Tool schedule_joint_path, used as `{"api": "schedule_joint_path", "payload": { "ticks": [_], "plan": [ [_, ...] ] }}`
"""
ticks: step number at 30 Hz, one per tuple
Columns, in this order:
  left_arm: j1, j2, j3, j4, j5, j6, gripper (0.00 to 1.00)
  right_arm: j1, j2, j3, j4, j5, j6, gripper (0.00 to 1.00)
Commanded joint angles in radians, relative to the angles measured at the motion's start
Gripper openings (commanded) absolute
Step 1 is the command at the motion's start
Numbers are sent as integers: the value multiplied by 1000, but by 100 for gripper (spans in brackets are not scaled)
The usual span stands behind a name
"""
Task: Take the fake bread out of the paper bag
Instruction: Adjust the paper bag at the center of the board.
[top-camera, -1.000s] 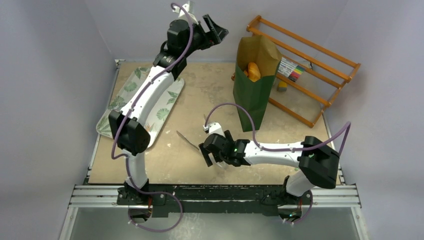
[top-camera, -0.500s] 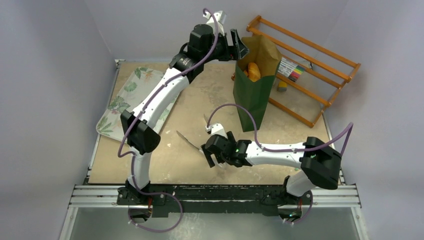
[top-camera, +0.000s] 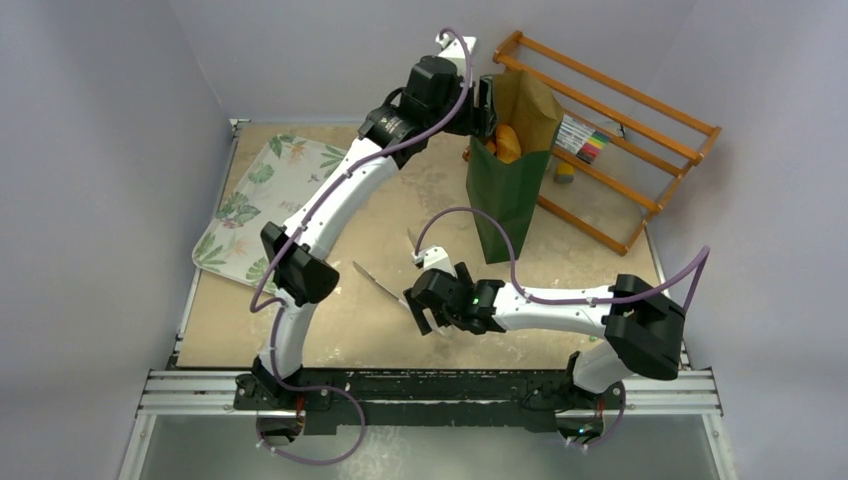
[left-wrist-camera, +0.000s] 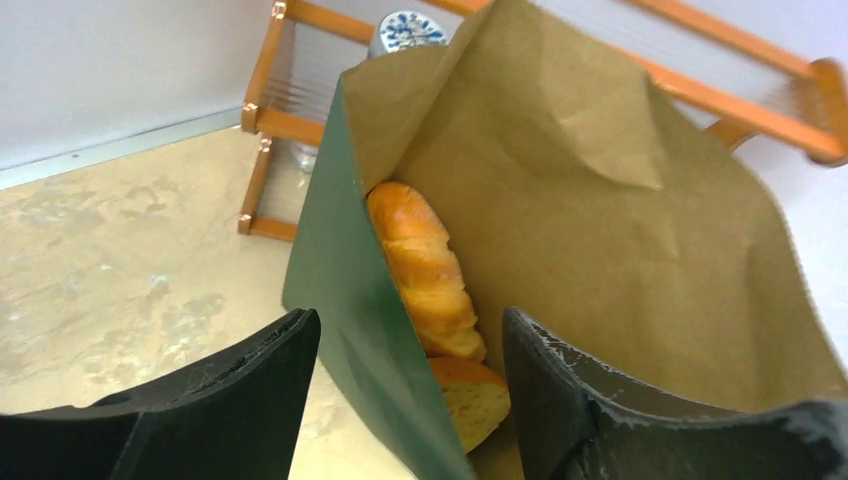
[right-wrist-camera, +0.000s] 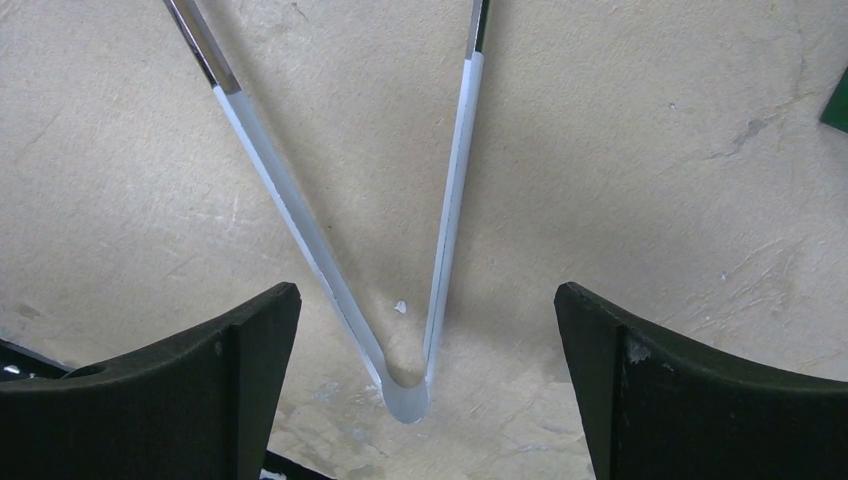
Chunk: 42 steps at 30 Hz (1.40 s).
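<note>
the left arm has swung further over since half a second ago, so the left hand (top-camera: 487, 100) now hangs right at the top of the paper bag (top-camera: 508, 190). the right arm has barely moved.

the bag stands upright at the back of the worktop (top-camera: 420, 190), just in front of a wooden rack (top-camera: 620, 120). its mouth is open. the fake bread (left-wrist-camera: 425, 270) is inside, leaning on the near green wall, with a second piece (left-wrist-camera: 470, 395) below it.

the left hand is open and holds nothing. in the left wrist view the bag's green edge runs up between its two fingers: one finger is outside over the worktop, and the other is over the brown inside. the bread is just ahead of the fingers, and i cannot tell if they touch it.

the right hand (top-camera: 425, 305) is low over the worktop, well apart from the bag. it is spread wide and grips nothing. the bent end of the tongs (right-wrist-camera: 300, 215) lies between its fingers. a flowery tray (top-camera: 245, 205) sits on the left.
</note>
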Motion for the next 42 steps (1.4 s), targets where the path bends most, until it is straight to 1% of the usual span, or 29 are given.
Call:
{"api": "schedule_joint_path", "payload": {
  "ticks": [1, 3, 8, 9, 14, 16, 20, 24, 27, 31, 34, 36, 42],
  "plan": [
    [-2, 12, 27, -54, -74, 67, 64, 5, -18, 28, -26, 34, -11, 100],
    [-1, 13, 22, -67, -86, 79, 58, 5, -12, 32, -24, 32, -12, 100],
    [-1, -24, -32, -39, -158, 102, 8, 5, 12, 50, -20, 29, -20, 100],
    [-1, -35, -44, -29, -178, 107, 0, 6, 17, 54, -19, 29, -21, 100],
    [-1, -73, -92, 11, -290, 131, 0, 5, 35, 73, -18, 27, -21, 100],
    [-1, -100, -140, 62, -355, 140, 0, 5, 43, 78, -16, 24, -21, 100],
    [-2, -171, -259, 224, -483, 151, 0, 7, 54, 85, -19, 20, -18, 100],
    [-1, -220, -364, 431, -654, 157, 0, 8, 61, 94, -28, 19, -17, 100],
    [8, -227, -357, 549, -752, 175, 0, 10, 64, 101, -39, 22, -17, 100],
    [44, -207, -305, 649, -829, 186, 0, 10, 69, 101, -51, 23, -17, 100],
    [76, -205, -298, 749, -850, 211, 0, 10, 70, 101, -59, 20, -19, 100],
    [107, -186, -265, 781, -831, 222, 0, 10, 74, 102, -61, 18, -20, 100],
    [211, -122, -239, 901, -586, 205, 0, 10, 91, 102, -49, 5, -14, 100]
  ]
}}
